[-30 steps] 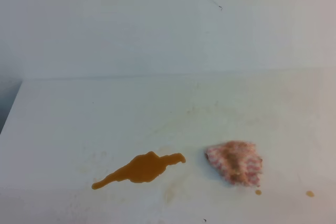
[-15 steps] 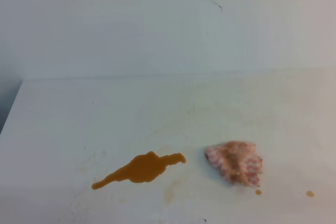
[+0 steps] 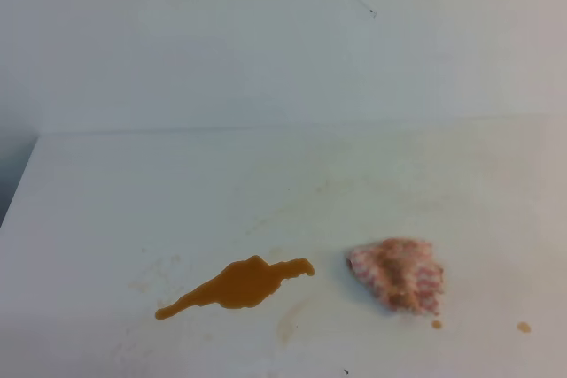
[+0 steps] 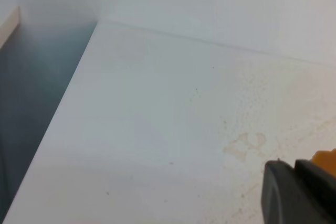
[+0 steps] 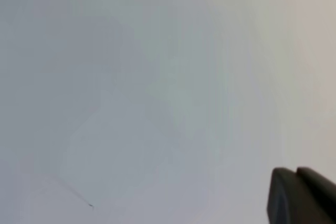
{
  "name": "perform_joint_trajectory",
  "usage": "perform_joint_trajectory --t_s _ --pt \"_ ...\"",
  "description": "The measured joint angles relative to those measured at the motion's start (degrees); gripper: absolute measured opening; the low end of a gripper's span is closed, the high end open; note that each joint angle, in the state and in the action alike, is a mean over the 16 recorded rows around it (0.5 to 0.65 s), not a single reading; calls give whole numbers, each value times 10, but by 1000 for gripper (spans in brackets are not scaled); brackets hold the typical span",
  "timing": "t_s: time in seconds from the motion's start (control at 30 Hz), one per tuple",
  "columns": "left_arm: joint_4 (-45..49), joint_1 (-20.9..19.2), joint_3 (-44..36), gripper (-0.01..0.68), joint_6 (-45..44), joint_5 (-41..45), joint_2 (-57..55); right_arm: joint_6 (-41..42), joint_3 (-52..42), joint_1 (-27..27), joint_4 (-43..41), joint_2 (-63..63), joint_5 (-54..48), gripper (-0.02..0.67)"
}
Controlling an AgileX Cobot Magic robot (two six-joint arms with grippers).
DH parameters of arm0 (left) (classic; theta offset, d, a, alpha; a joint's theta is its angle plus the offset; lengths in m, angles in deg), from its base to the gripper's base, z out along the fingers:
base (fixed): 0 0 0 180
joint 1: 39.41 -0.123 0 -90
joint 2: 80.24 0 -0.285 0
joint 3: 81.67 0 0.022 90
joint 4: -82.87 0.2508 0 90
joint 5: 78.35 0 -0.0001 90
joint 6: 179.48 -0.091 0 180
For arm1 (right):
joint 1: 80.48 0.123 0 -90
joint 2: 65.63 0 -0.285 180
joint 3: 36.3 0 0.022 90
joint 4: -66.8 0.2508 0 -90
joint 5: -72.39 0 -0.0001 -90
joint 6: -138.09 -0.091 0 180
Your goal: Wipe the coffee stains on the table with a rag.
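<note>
although nothing has moved in the last second, the rag (image 3: 395, 273) lies untouched on the table (image 3: 133, 201) just right of the coffee stains (image 3: 237, 284), right gripper (image 5: 302, 195) closed and empty, left gripper's (image 4: 299, 192) state unclear, so wiping hasn't begun.

High view overlooks table (image 3: 106, 201) — wrist views face table, wall.

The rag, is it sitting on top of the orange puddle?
No, the rag lies to the right of the coffee stains, with bare table between them.

No readable text anywhere, no labels, no brands, no numbers, no signs, nothing printed on any surface in any of the three views
</note>
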Motion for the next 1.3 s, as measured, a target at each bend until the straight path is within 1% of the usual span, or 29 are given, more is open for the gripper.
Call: perform_joint_trajectory --t_s 0.1,0.27,0.5,0.67,0.83,1.07,1.2,1.3 --pt "0 0 0 0 0 -1 0 -1 45 0 8 19 -45 -4" --pt "0 0 0 0 0 -1 0 -2 138 0 16 84 -153 -4" --pt "0 0 0 0 0 -1 0 21 269 0 29 236 -321 -4" --pt "-1 0 0 0 0 -2 0 53 340 0 75 348 -414 -4" --pt "-2 0 0 0 0 -3 0 115 378 1 149 447 -477 -4" --pt "-3 0 0 0 0 -3 0 203 398 9 251 577 -534 5" --pt "-3 0 0 0 0 -2 0 241 415 28 273 654 -562 37" --pt "-3 0 0 0 0 -2 0 250 436 52 267 710 -574 74"
